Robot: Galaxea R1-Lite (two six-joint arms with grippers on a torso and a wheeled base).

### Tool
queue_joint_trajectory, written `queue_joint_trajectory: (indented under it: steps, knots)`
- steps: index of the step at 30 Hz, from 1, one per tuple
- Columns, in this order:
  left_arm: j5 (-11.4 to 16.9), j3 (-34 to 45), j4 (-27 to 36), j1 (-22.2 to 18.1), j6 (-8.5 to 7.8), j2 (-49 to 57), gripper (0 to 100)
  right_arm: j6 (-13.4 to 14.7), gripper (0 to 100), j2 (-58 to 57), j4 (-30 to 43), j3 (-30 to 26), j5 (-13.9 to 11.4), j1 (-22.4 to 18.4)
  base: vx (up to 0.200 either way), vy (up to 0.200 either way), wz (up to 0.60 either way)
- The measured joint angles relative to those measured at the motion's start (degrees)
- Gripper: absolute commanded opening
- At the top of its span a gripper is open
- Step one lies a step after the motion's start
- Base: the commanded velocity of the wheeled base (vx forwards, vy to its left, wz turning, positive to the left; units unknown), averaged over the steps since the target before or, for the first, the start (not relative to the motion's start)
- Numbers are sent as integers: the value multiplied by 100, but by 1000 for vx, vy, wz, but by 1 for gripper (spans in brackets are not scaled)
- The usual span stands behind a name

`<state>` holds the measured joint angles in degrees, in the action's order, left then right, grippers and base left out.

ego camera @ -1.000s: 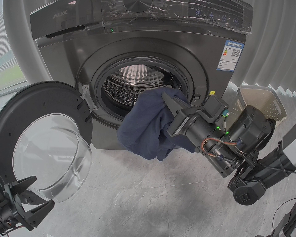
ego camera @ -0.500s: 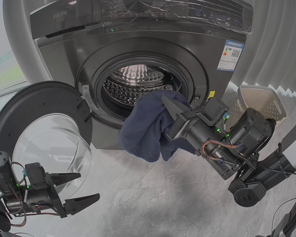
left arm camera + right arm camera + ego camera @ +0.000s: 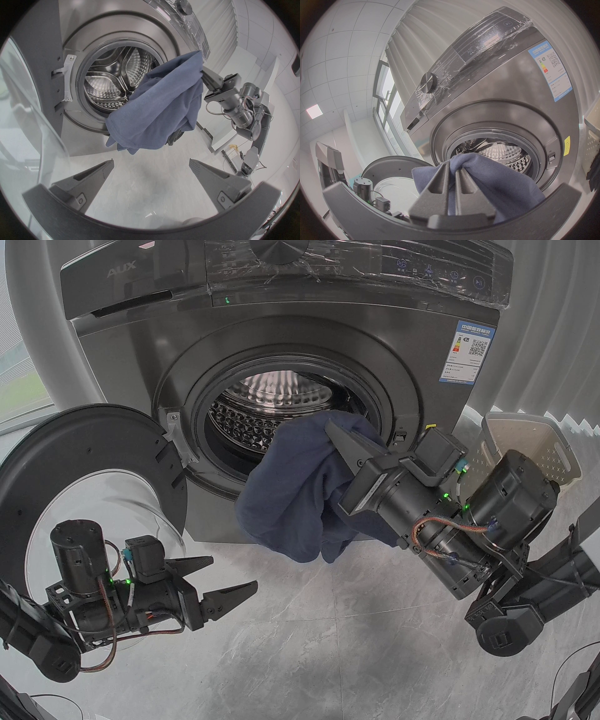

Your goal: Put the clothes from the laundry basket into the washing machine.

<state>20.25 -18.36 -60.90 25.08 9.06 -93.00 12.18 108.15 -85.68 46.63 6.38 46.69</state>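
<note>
My right gripper (image 3: 335, 431) is shut on a dark blue garment (image 3: 294, 490), held just in front of the lower right of the washing machine's round opening (image 3: 269, 402). The cloth hangs over the opening's rim and down the front panel, above the floor. In the right wrist view the two fingers (image 3: 437, 184) pinch a fold of the garment (image 3: 500, 184). My left gripper (image 3: 231, 574) is open and holds nothing, low at the left, pointing towards the hanging cloth (image 3: 162, 103). The white laundry basket (image 3: 531, 440) stands on the floor to the right of the machine.
The machine's door (image 3: 81, 446) is swung fully open to the left, its glass bowl close behind my left arm. The steel drum (image 3: 103, 81) looks bare inside. Grey tiled floor (image 3: 300, 646) lies free in front of the machine. A curtain hangs behind the basket.
My left arm has swung down and to the right from the lower left corner, its gripper staying open. The right gripper has held the garment nearly still in front of the opening.
</note>
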Motion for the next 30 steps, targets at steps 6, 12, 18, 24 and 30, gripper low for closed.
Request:
queue_joint_trajectory:
  steps: [6,12,18,24,30]
  knots:
    - [-99,-187,-768,28,178,-691,100,-6,0,-77,91,28,0,13,0,0,0]
    - [-185,-341,-1229,30,343,-1198,100,-6,0,-143,110,37,2,57,0,0,0]
    - [-196,-517,-1379,22,363,-1581,100,0,0,-173,102,22,5,107,0,0,0]
    - [-411,-724,-1743,28,378,-1913,100,5,0,-173,91,0,13,124,0,0,0]
    - [-499,-992,-2019,37,471,-2260,100,5,0,-173,85,-18,13,162,0,0,0]
